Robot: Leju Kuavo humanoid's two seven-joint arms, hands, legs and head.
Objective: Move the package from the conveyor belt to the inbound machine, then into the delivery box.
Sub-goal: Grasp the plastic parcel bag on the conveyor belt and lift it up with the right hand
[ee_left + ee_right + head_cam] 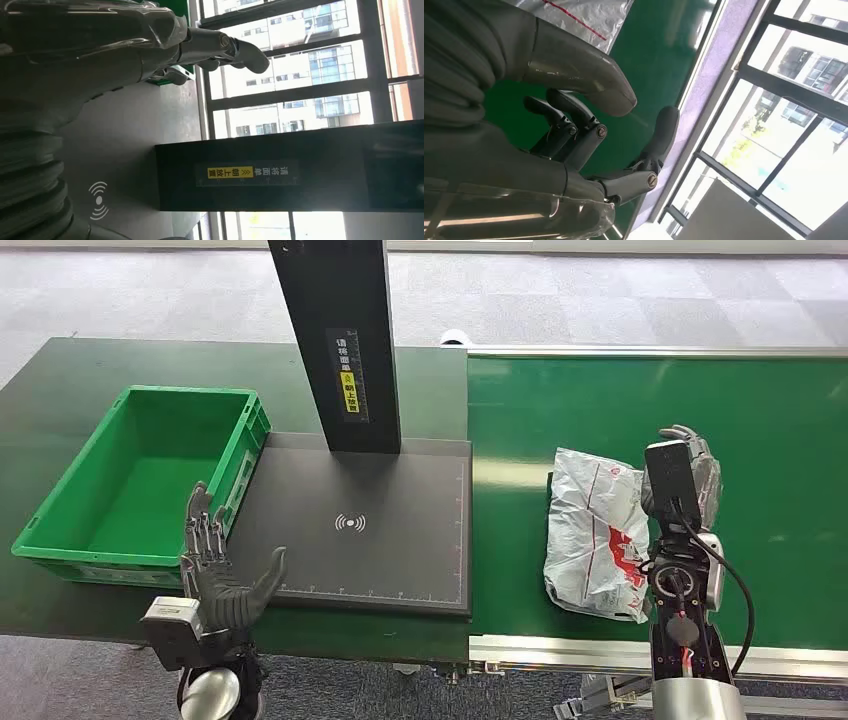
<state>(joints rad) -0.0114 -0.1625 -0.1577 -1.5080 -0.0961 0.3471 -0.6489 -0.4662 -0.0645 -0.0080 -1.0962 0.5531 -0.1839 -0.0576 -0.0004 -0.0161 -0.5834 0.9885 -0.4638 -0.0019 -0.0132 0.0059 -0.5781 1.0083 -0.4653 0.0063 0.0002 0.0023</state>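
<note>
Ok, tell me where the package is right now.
In the head view the package lies on the green belt, right of the black scanner pad, with the right robot hand beside it on its right.

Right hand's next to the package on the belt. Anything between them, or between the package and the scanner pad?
Nothing visible. The right hand sits beside the package on the conveyor belt, and the inbound machine pad is bare; its black post stands at the far edge.
</note>
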